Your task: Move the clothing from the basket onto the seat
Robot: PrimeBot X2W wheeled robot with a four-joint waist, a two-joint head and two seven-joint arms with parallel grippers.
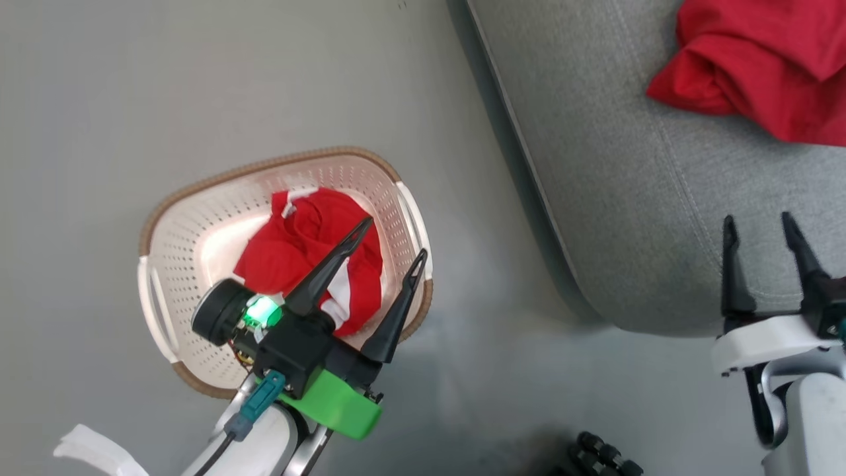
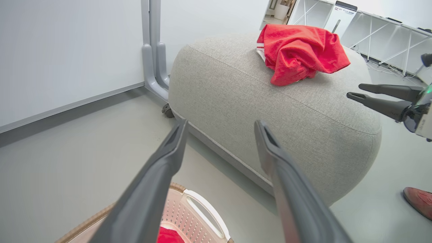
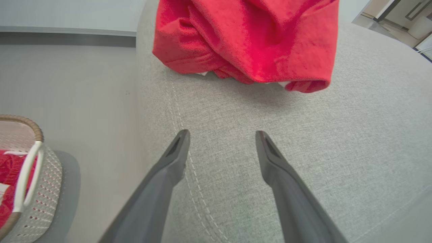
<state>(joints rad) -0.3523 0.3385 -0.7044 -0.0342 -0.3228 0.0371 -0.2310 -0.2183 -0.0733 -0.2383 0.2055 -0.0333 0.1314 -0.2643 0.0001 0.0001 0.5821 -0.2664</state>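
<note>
A red garment with white trim lies bunched in the cream perforated basket on the floor. My left gripper hovers open above the basket's right side, nothing between its fingers. A second piece of red clothing rests crumpled on the grey seat, also seen as the clothing and the clothing. My right gripper stands open over the seat's near edge, short of that garment, holding nothing. In the right wrist view the right gripper points at the seat just before the cloth.
Grey floor surrounds the basket. A narrow floor strip separates the basket's rim from the seat's edge. A grey frame post and white wall panel stand behind the seat. White shelving is at the back. A person's shoe is on the floor.
</note>
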